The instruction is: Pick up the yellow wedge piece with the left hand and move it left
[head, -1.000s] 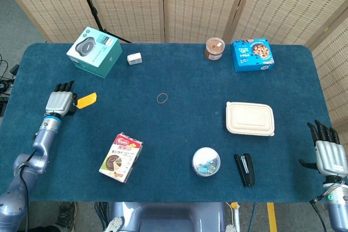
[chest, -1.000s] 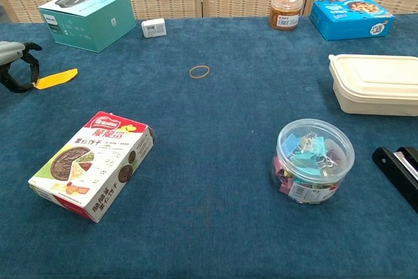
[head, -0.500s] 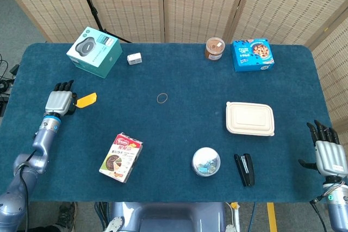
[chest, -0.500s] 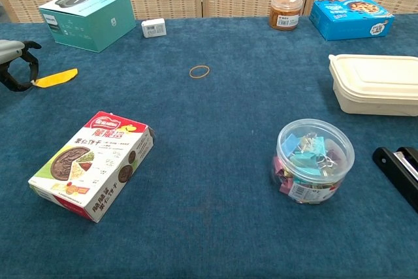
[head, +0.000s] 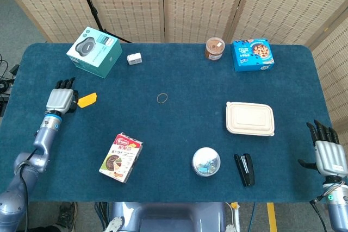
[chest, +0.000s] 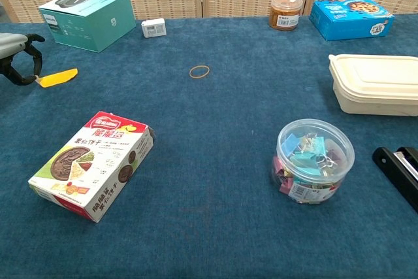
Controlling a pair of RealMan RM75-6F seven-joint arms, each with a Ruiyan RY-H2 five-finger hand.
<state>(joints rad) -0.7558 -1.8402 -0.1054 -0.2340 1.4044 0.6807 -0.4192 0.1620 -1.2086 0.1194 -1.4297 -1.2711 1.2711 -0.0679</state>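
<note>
- Blue cloth covers the table (head: 179, 134), with woven reed screens standing behind its far edge.
- Nearest, in the chest view, a clear round tub (chest: 315, 160) with its lid on holds a jumble of coloured binder clips; a black stapler (chest: 398, 168) lies just to its right.
- On the near left, a printed snack box (chest: 91, 164) lies flat and closed; its contents are hidden.
- At the near right corner, the right hand (head: 328, 154) hovers with its fingers spread and nothing in them.
- Midway right, a cream lidded food container (chest: 373, 83) is shut, so what it holds cannot be told.
- At the left edge, the left hand (chest: 18, 58) curls its fingers around the near tip of the yellow wedge piece (chest: 57, 77), which lies low at the cloth.
- That wedge looks thin, stiff and light; I judge a pinch on the thicker end safest, since the taper could slip out.
- Beyond, a rubber band (chest: 200, 70) lies alone.
- Farthest sit a teal carton (chest: 88, 17), a small white box (chest: 153, 27), a brown lidded jar (chest: 285, 11) and a blue cookie box (chest: 351, 16).
</note>
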